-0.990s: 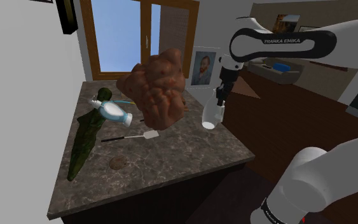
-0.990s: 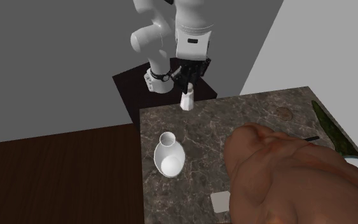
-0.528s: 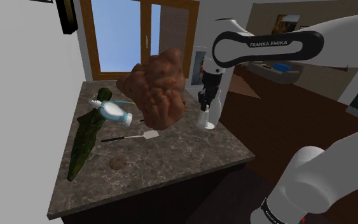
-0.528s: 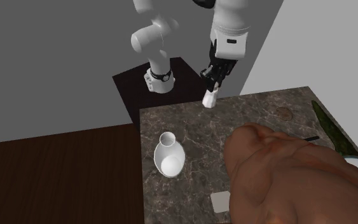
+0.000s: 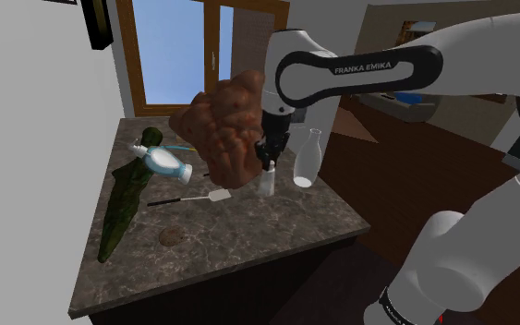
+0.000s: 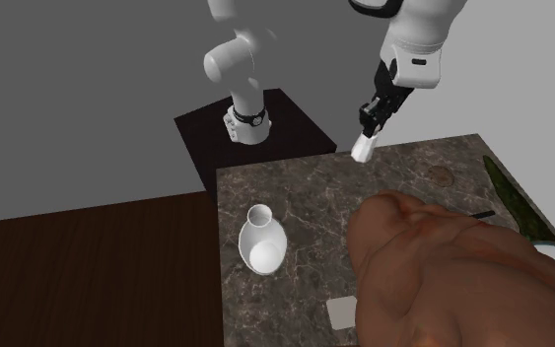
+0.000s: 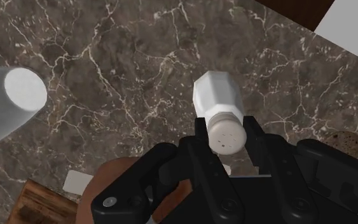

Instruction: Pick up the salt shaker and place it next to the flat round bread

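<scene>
The jaws are clenched on the salt shaker, gripping it by its perforated cap, one black finger pressed to each side. Its white faceted body sticks out beyond the fingertips. The long axis runs on in line with the jaws: cap end up in the grip, base pointing down at the dark marbled bench. In the shoulder view the salt shaker hangs nearly upright. In the second exterior view the salt shaker slants a little, base toward that view's lower left, and it is held up in the air over the bench edge nearest the stand.

Just beside it in the shoulder view, on that view's right, stands a white vase. The vase is upright on the bench, its narrow neck open to the top (whether anything is inside I cannot tell). From the second exterior view the vase sits well apart from the shaker, further in on the bench.

On the shaker's other side in the shoulder view lies a spatula, flat on the bench, and behind it rises a big knobbly brown lump.

The flat round bread lies alone near the bench's front edge, well apart from the shaker, toward the shoulder view's lower left. The second exterior view has the flat round bread to the right of the shaker.

Further off along the bench's left side are a long dark green thing and a blue and white bottle on its side, with a window beyond.
</scene>
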Controlling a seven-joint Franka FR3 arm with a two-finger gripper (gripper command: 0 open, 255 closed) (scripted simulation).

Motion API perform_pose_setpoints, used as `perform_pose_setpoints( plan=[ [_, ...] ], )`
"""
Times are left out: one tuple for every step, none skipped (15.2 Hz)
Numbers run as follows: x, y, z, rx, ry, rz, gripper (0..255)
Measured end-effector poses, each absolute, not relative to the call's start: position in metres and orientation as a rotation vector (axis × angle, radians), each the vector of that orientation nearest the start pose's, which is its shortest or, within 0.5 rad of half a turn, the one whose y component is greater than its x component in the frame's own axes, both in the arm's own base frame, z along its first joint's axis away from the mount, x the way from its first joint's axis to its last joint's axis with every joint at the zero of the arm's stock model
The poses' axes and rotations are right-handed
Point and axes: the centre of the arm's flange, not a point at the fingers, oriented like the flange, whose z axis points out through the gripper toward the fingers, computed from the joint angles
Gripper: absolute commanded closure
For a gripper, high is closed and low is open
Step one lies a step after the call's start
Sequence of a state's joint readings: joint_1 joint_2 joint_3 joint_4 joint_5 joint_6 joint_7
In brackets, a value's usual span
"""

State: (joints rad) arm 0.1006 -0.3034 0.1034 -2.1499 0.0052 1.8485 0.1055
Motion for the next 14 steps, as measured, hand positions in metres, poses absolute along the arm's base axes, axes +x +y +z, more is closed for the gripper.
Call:
perform_pose_setpoints(
  plan=[
    [0.461,0.109,0.526,-3.164,-0.147,-0.007,255],
    [0.467,0.122,0.524,-3.164,-0.147,-0.008,255],
    [0.470,0.138,0.518,-3.163,-0.148,-0.007,255],
    [0.473,0.149,0.516,-3.163,-0.148,-0.006,255],
    [0.476,0.163,0.515,-3.164,-0.147,-0.007,255],
    [0.479,0.174,0.512,-3.164,-0.147,-0.007,255],
    [0.484,0.187,0.511,-3.163,-0.147,-0.007,255],
    [0.487,0.200,0.511,-3.164,-0.147,-0.007,255],
    [0.493,0.213,0.509,-3.163,-0.148,-0.008,255],
    [0.497,0.224,0.507,-3.164,-0.147,-0.007,255],
    [0.500,0.236,0.505,-3.164,-0.147,-0.007,255],
    [0.505,0.247,0.500,-3.163,-0.147,-0.008,255],
    [0.507,0.262,0.499,-3.164,-0.148,-0.006,255],
    [0.511,0.271,0.500,-3.163,-0.148,-0.007,255]
  ],
)
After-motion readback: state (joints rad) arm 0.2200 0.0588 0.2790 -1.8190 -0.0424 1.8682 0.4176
